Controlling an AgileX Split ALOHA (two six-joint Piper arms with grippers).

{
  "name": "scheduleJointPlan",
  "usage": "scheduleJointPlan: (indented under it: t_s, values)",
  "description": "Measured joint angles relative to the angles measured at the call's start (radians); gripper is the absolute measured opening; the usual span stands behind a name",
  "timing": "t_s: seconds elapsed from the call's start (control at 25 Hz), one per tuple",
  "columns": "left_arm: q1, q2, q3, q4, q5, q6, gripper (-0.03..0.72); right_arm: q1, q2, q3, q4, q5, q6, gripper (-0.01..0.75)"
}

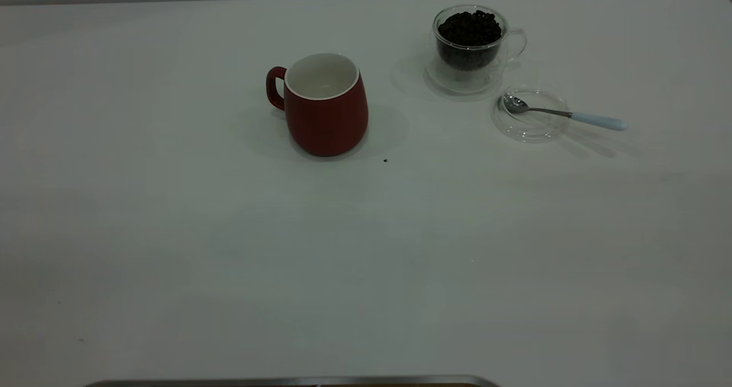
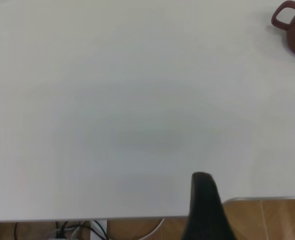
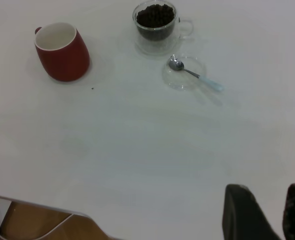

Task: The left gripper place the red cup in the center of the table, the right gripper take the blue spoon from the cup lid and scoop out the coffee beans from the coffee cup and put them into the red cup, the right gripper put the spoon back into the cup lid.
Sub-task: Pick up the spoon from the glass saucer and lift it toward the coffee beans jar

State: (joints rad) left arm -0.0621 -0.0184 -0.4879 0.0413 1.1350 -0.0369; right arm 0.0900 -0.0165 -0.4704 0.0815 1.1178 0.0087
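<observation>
The red cup (image 1: 326, 112) stands upright on the white table (image 1: 229, 261), left of middle toward the back, its handle pointing left and its white inside showing nothing; its handle also peeks into the left wrist view (image 2: 292, 22). The coffee cup (image 1: 470, 47) at back right holds a heap of coffee beans (image 1: 470, 28). In front of it lies the cup lid (image 1: 532, 127), with the blue spoon (image 1: 563, 114) resting across it, bowl in the lid and handle pointing right. My right gripper (image 3: 267, 197) hovers open and holding nothing near the table's front, far from the spoon (image 3: 195, 76). My left gripper (image 2: 205, 205) hangs over the table's near edge.
A tiny dark speck (image 1: 385, 160) lies on the table just right of the red cup's base. A metal-trimmed edge (image 1: 286, 382) runs along the front. Wooden floor and cables (image 2: 77, 230) show below the table edge. Neither arm appears in the exterior view.
</observation>
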Motion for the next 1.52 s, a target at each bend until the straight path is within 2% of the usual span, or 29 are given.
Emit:
scheduleJointPlan:
  t_s: [0.84, 1.0, 1.24, 1.52]
  values:
    - [0.0, 0.0, 0.0, 0.0, 0.0, -0.003, 0.567, 0.0, 0.0, -0.002, 0.001, -0.007, 0.002, 0.242]
    - [0.0, 0.0, 0.0, 0.0, 0.0, -0.003, 0.567, 0.0, 0.057, -0.028, 0.025, -0.147, 0.05, 0.282]
    - [0.0, -0.001, 0.0, 0.0, 0.0, -0.003, 0.567, 0.0, 0.384, -0.032, 0.016, -0.4, 0.065, 0.451]
    - [0.0, -0.001, 0.0, 0.0, 0.0, -0.003, 0.567, 0.0, 0.941, -0.041, 0.028, -0.686, 0.062, 0.484]
